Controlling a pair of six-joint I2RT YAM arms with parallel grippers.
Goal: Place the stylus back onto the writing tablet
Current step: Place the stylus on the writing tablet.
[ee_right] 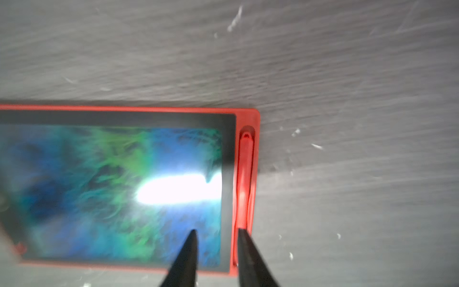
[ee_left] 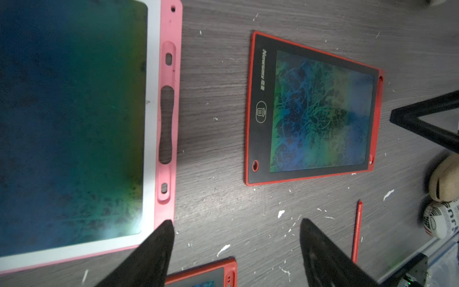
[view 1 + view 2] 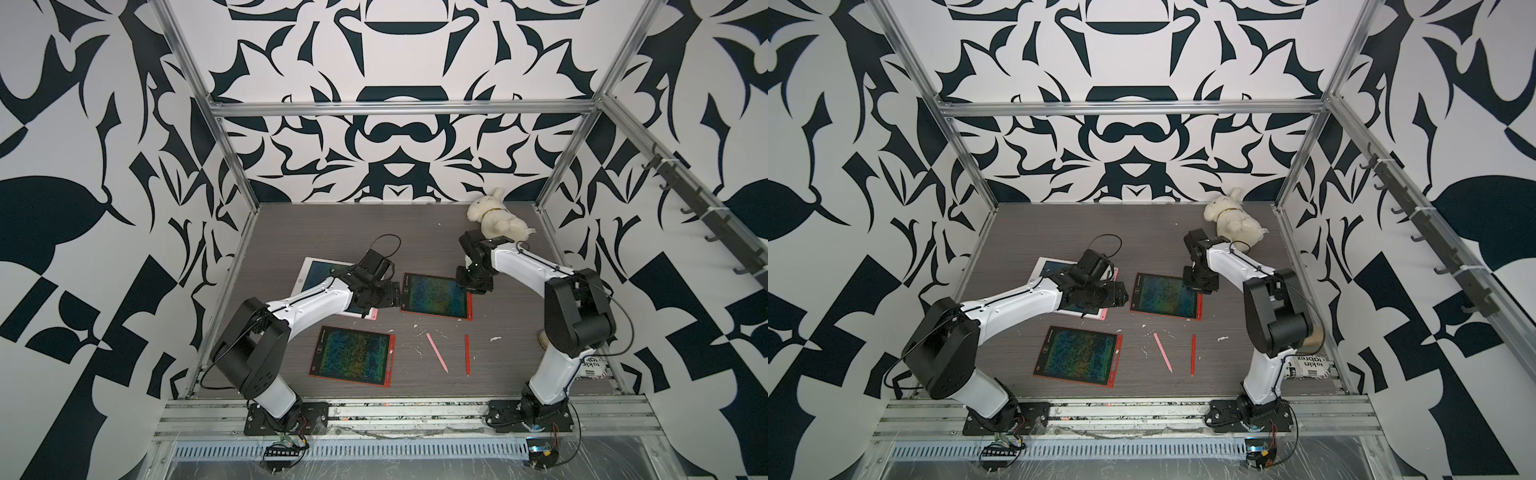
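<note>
Top views overhead; wrist views close, sharing tablet point(image 2: 310, 111).

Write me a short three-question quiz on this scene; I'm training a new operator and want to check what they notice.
1. Multiple choice: how many styluses lie loose on the grey wood-grain table? A) one B) two C) four
2. True or false: the large pink-edged white tablet has no stylus docked in its edge.
3. Short answer: which tablet is the right tool over, and what lies in that tablet's side slot?

Key
1. B: a thin pink stylus and a thin red stylus.
2. True.
3. The far red-framed tablet; a docked red stylus.
</note>
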